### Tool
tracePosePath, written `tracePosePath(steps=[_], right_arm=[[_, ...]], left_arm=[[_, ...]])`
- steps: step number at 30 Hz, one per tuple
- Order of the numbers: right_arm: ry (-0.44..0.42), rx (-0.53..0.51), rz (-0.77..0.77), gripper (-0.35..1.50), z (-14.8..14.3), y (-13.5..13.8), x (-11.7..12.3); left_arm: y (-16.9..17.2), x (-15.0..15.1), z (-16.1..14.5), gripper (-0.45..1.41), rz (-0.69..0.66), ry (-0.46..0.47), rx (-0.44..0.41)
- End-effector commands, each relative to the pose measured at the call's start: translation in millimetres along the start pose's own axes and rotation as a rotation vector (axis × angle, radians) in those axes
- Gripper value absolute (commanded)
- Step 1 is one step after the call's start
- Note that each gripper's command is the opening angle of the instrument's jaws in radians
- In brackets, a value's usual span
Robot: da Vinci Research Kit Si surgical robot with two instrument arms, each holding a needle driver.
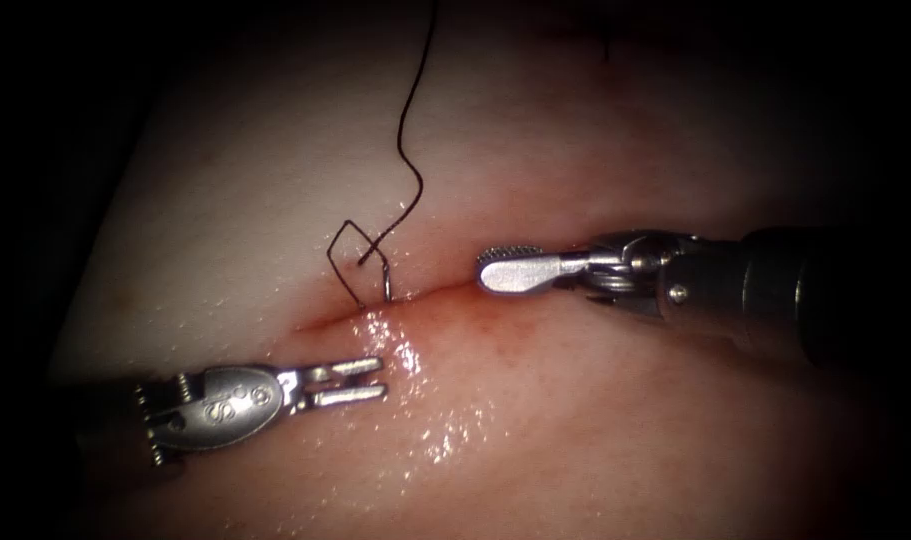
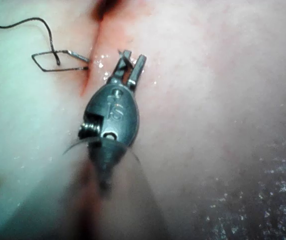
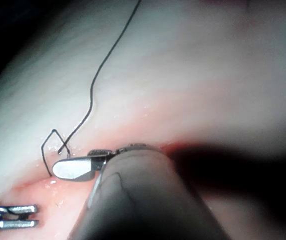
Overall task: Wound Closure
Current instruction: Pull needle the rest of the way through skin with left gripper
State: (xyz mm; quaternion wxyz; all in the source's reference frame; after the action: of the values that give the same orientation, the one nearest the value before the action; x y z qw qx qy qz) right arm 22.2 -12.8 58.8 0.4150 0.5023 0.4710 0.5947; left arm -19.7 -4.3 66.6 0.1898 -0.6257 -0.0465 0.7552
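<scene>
Both tools idle over the tissue (image 1: 595, 150): the left claw (image 1: 380, 381) spread and empty below the cut (image 1: 415, 298), the right claw (image 1: 487, 268) clenched on nothing. The needle (image 1: 386, 282) stands in the cut's lower edge — thread (image 1: 415, 180) looping away upward, wet red fluid (image 1: 475, 330) beside.

We see a dark surface (image 2: 280, 200) flecked with small pale glints in the left wrist view; we cannot tell what it is. In the right wrist view we see a dark, featureless ground (image 3: 7, 30), and the endoscope view's margins are as dark.
</scene>
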Motion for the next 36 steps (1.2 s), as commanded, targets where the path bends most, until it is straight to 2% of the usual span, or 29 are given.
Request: tracePosePath(steps=[1, 2, 3, 4, 5, 6, 7, 8, 9, 10, 11, 14, 15, 18, 22, 25, 32, 36], right_arm=[[-0.001, 0.005, -0.002, 1.23, 0.9, 0.3, -0.3], [-0.002, 0.006, -0.002, 1.21, 0.9, 0.3, -0.4], [-0.008, 0.013, -0.016, 1.11, 0.8, 0.2, -0.8], [-0.031, 0.028, -0.078, 0.79, 0.6, 0.2, -1.3], [-0.033, 0.030, -0.108, 0.66, 0.5, 0.1, -1.6], [-0.034, 0.033, -0.168, 0.61, 0.4, 0.0, -1.9], [-0.038, 0.037, -0.282, 0.54, 0.4, -0.2, -2.4], [-0.046, 0.033, -0.361, 0.52, 0.4, -0.2, -2.7], [-0.091, 0.012, -0.538, 0.52, 0.5, -0.3, -3.2], [-0.124, 0.007, -0.599, 0.54, 0.5, -0.3, -3.4], [-0.217, 0.002, -0.685, 0.54, 0.7, -0.1, -3.7], [-0.329, -0.021, -0.804, 0.54, 1.2, 0.4, -4.9], [-0.341, -0.011, -0.831, 0.47, 1.5, 0.6, -5.4], [-0.349, 0.026, -0.914, 0.49, 2.5, 1.0, -6.8], [-0.351, 0.033, -0.962, 0.54, 4.5, 1.9, -8.3], [-0.357, 0.024, -0.986, 0.56, 5.4, 2.8, -8.4], [-0.400, -0.035, -1.058, 0.52, 5.5, 4.4, -7.5], [-0.398, -0.043, -1.074, 0.52, 5.2, 4.9, -7.3]], left_arm=[[-0.1, -0.5, 0.7, -0.45, -0.006, 0.011, -0.017], [-0.1, -0.5, 0.8, -0.45, -0.017, 0.019, -0.031], [0.0, -0.4, 1.0, -0.45, -0.064, 0.040, -0.060], [0.2, -0.1, 1.1, -0.45, -0.153, 0.059, -0.089], [0.2, 0.0, 1.2, -0.45, -0.196, 0.063, -0.101], [0.2, 0.2, 1.2, -0.45, -0.233, 0.069, -0.115], [0.1, 0.8, 1.2, -0.45, -0.333, 0.073, -0.135], [0.0, 1.0, 1.1, -0.45, -0.366, 0.074, -0.143], [-0.4, 1.8, 0.9, -0.45, -0.423, 0.072, -0.148], [-0.6, 2.1, 0.9, -0.45, -0.451, 0.070, -0.147], [-1.0, 2.8, 0.6, -0.45, -0.507, 0.069, -0.155], [-1.7, 3.9, 0.2, -0.45, -0.629, 0.059, -0.162], [-1.8, 4.1, 0.1, -0.45, -0.655, 0.050, -0.167], [-2.1, 4.5, -0.1, -0.45, -0.738, 0.039, -0.172], [-1.7, 4.7, -0.2, -0.45, -0.878, 0.031, -0.227], [-1.3, 4.9, -0.5, -0.45, -0.994, 0.024, -0.268], [-0.5, 6.1, -1.6, -0.45, -1.122, 0.057, -0.376], [-0.1, 7.8, -2.5, -0.45, -1.137, 0.061, -0.389]])
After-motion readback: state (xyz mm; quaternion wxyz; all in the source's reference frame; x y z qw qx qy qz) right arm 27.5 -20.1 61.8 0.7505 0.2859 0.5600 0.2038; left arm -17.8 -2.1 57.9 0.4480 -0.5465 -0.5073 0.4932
